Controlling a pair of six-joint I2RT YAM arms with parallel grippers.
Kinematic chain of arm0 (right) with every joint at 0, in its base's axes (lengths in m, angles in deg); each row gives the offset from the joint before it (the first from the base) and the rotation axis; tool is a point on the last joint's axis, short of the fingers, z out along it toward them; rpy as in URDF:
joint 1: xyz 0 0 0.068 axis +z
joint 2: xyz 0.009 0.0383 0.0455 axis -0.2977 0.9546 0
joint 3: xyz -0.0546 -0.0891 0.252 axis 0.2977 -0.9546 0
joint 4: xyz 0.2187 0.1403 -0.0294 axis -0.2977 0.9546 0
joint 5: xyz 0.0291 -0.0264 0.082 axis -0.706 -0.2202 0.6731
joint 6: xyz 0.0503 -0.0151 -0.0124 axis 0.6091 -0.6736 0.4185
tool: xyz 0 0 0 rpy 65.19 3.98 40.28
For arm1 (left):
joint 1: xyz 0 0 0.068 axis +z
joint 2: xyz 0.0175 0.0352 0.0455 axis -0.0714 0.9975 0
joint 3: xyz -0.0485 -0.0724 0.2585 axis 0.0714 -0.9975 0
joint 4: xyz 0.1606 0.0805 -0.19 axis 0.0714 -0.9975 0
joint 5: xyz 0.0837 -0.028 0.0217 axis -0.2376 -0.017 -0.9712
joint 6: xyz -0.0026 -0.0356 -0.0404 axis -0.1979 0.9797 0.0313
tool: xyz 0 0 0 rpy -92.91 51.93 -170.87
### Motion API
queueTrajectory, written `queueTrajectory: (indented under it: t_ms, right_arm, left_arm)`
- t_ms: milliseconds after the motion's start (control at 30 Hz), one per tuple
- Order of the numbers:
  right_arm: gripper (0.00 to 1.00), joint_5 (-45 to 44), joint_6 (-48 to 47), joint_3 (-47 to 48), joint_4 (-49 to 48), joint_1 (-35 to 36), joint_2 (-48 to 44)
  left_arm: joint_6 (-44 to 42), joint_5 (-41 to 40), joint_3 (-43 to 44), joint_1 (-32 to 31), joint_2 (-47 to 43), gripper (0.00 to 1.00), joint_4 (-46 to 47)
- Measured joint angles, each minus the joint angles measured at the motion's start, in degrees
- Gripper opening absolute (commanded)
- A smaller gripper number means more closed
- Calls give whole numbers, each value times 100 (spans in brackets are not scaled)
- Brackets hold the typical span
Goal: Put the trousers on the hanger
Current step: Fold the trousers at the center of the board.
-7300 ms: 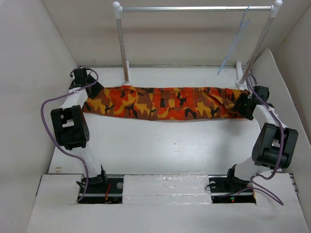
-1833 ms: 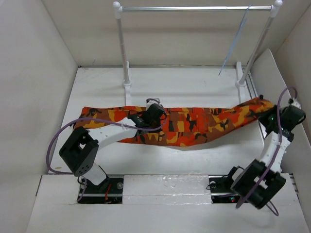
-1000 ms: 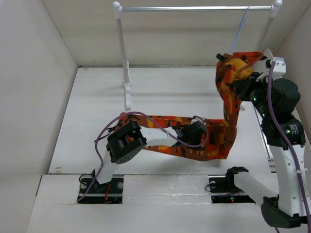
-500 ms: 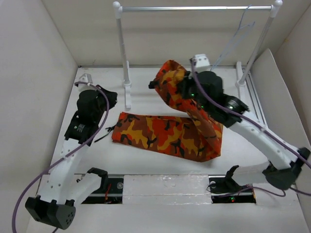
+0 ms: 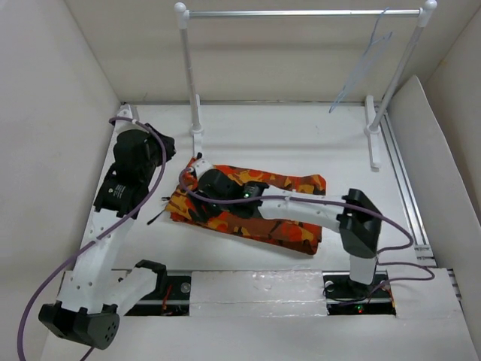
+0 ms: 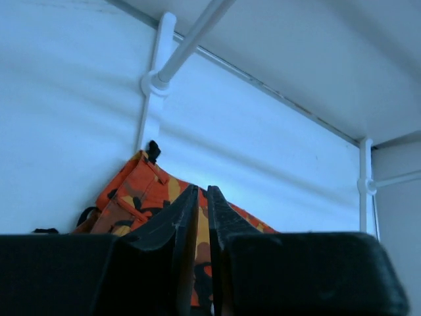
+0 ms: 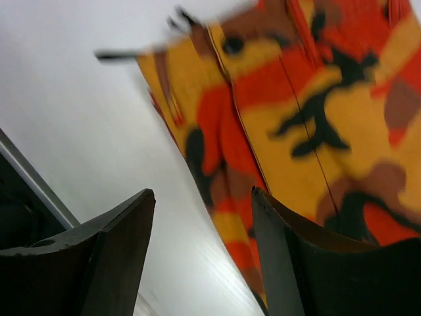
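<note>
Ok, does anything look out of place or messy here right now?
The trousers lie in a loosely folded, skewed heap on the table, a dark cord trailing off its left end. The hanger hangs bare on the rack's bar, far right. Nothing looks damaged.

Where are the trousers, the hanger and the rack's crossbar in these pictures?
trousers (image 5: 301, 183), top external view, right end of the folded cloth.
hanger (image 5: 362, 69), top external view, its pale sloping body.
crossbar (image 5: 301, 13), top external view, mid-span.

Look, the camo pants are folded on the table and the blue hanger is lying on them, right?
No. The trousers are folded on the table, but the hanger hangs from the rack's silver bar, as the top view shows.
</note>
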Motion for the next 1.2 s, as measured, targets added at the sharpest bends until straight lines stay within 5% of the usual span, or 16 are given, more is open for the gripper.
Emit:
queueTrajectory:
  t_ms: [100,233,300,533,667,833,1033,1200]
  right_arm:
    - [56,33,28,-966,232,-118,-822]
    - [7,-140,229,-2109,428,-570,-2651]
    - [0,-282,374,-2575,455,-822,-3462]
    - [0,-260,920,-4837,754,-1998,-5425]
    - [0,234,1130,-6157,826,-2498,-6013]
    - [0,699,1530,-6922,621,-2236,-5901]
    - [13,909,1663,-6878,542,-2133,-5541]
    - [30,682,1172,-5580,1484,-2048,-5224]
  left_arm:
    - [52,417,-717,0,-9,11,396]
    - [151,1036,-1668,-127,619,13,883]
    - [164,1344,-1836,-243,1331,13,1128]
    - [262,2118,-1954,-140,3029,11,1742]
    - [452,2326,-2614,942,2935,10,2046]
    - [721,2472,-3335,2068,2295,10,2004]
    - [752,2413,-3252,2352,1567,11,1561]
    - [623,2225,-2140,1169,1434,12,1217]
